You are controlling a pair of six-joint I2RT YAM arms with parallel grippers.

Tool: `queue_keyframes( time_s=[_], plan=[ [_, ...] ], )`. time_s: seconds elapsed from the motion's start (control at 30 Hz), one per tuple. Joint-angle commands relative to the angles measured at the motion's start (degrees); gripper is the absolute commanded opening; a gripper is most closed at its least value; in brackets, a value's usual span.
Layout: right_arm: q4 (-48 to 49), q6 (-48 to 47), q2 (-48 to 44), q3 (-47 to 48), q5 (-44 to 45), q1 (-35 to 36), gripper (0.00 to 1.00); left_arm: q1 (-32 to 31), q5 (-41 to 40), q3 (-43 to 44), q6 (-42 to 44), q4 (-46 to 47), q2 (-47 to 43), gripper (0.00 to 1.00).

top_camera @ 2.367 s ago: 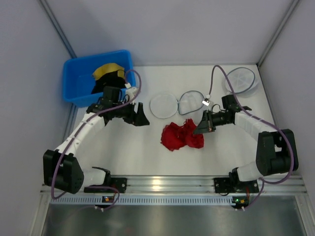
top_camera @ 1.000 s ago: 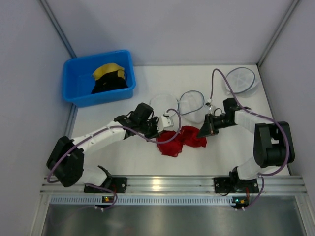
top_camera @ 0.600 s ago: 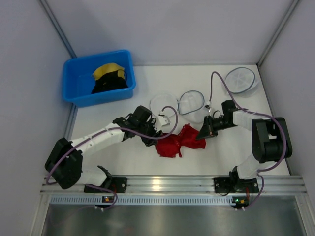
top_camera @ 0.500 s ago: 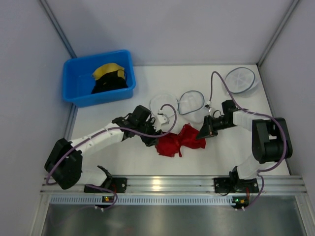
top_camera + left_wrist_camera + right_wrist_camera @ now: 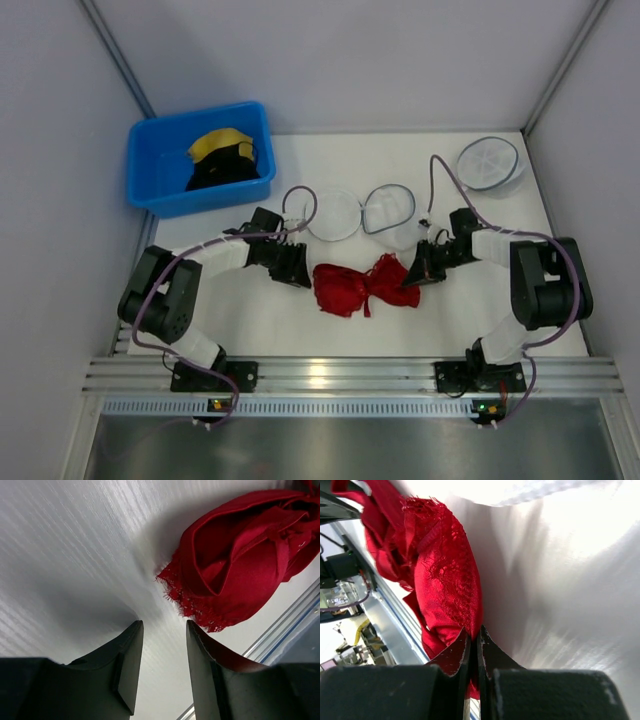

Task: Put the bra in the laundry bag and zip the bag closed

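The left gripper (image 5: 292,267) is closing, with nothing in it yet. Half a second ago it sat at the left edge of the small bright-red lacy bra (image 5: 360,287); now it stands to the near-left of the round white mesh clamshell laundry bag (image 5: 333,214), clear of the cloth. In the left wrist view its jaws are parted with only bare white tabletop (image 5: 450,320) between them, and the frayed lace edge of the bra (image 5: 245,555) lies just ahead, untouched.

The right gripper (image 5: 420,270), on the near-right side of the laundry bag, has its jaws nearly closed on a fold of the red lace, as the right wrist view shows (image 5: 474,632).

A couple of seconds back the bra was a crumpled heap and the left arm was far off to the bag's left. Since then the heap has been drawn out sideways into a bow shape with two cups, flat on the tabletop just on the near side of the laundry bag.

The bag itself is unchanged: both dish-like halves lie open side by side, zipper undone.

My reading is that the spreading is done and only one arm holds the bra. It still has to be lifted into an open half before any zipping.
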Motion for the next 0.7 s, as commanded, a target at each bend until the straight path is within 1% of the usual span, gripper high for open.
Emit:
queue_keyframes(
  time_s=[0.0,0.1,0.2,0.33,0.4,0.47,0.5,0.53,0.63,0.67],
  plan=[
    [1.61,1.13,1.66,0.54,3.49,0.28,0.00,1.05,5.91,-0.47,-8.45,9.25,1.56,0.45],
    [1.34,1.48,2.72,0.89,5.25,0.28,0.00,1.31,7.49,-1.17,-12.67,14.35,3.76,0.44],
    [1.43,2.62,2.90,1.07,7.44,0.19,0.00,1.31,9.69,-1.62,-16.45,17.78,6.66,0.47],
    [1.08,3.32,3.16,1.51,8.59,0.19,0.00,1.22,8.20,-1.79,-18.48,18.32,10.61,0.46],
    [0.47,3.32,3.16,1.77,8.59,0.28,0.00,1.22,7.58,-1.88,-18.57,18.32,11.50,0.31],
    [0.29,3.24,3.07,1.95,8.41,0.28,0.00,1.22,8.19,-1.97,-18.39,18.50,10.19,0.17],
    [0.12,2.89,2.81,1.95,8.24,0.28,0.00,1.48,8.89,-1.97,-18.39,18.50,9.40,0.05],
    [0.11,2.97,2.63,1.86,7.98,0.37,0.00,1.66,9.16,-2.14,-18.30,18.41,8.34,0.00],
    [0.20,2.97,1.58,1.42,6.66,0.46,0.00,3.42,8.12,-2.41,-17.25,16.40,2.20,0.00],
    [0.38,3.23,1.23,1.33,5.70,0.46,0.00,3.86,7.06,-2.15,-16.38,12.91,-1.30,0.00]
  ],
)
